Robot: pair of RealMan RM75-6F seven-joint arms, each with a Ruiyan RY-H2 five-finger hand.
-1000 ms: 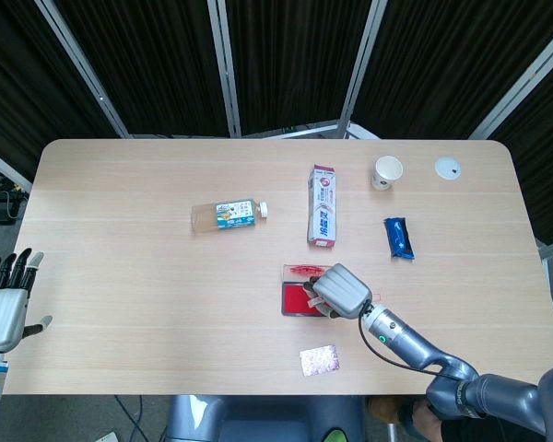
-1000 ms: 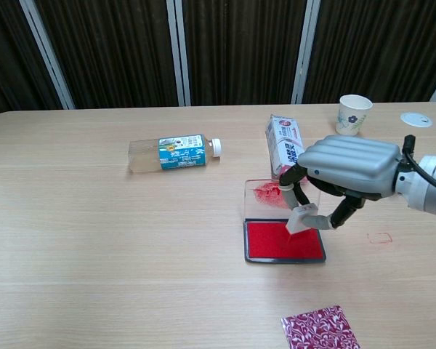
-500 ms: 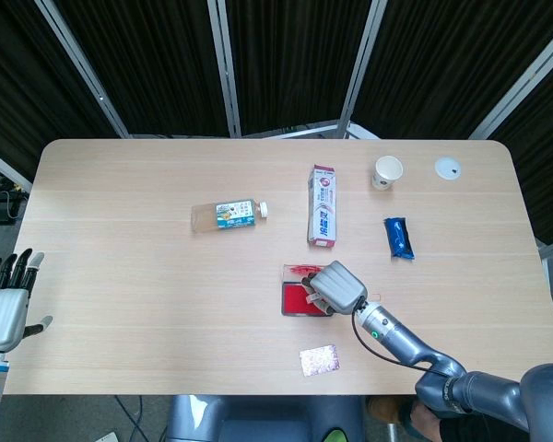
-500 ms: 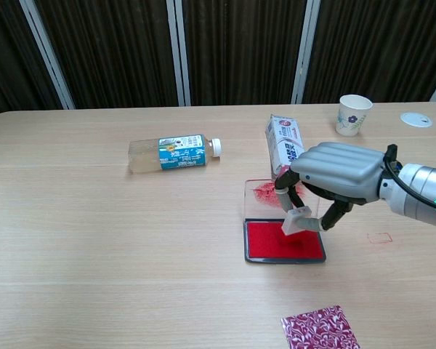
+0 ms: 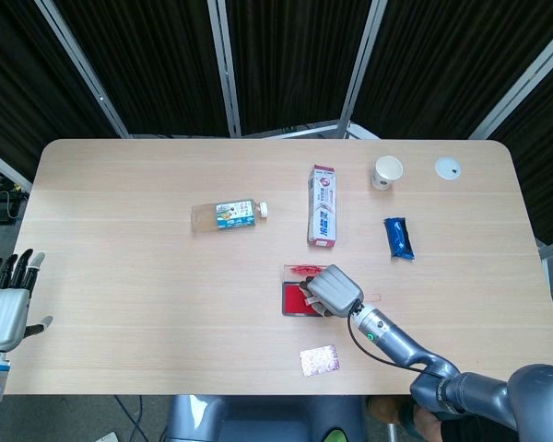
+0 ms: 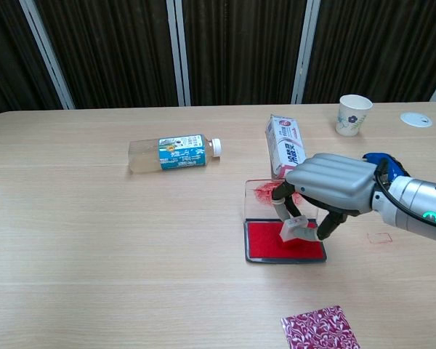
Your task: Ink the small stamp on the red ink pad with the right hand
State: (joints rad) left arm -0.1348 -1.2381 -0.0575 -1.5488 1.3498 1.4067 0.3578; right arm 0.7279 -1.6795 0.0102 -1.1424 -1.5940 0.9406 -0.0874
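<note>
The red ink pad [image 6: 270, 241] [image 5: 292, 297] lies open near the table's front, its clear lid [image 6: 260, 194] flat behind it with red smears. My right hand [image 6: 330, 184] [image 5: 330, 289] hovers over the pad and pinches the small pale stamp [image 6: 293, 230] between thumb and fingers. The stamp's lower face touches or nearly touches the red surface; in the head view the hand hides it. My left hand [image 5: 4, 304] hangs off the table's left edge, fingers apart, holding nothing.
A clear bottle [image 6: 173, 153] lies on its side to the left. A toothpaste box [image 6: 285, 145], a paper cup [image 6: 352, 114], a white lid [image 6: 416, 119] and a blue packet [image 5: 399, 237] sit further back. A patterned red card [image 6: 320, 329] lies at the front edge.
My right hand has moved left and lower with the stamp, bringing it down from above the pad to its red surface. The left hand has stayed put.
</note>
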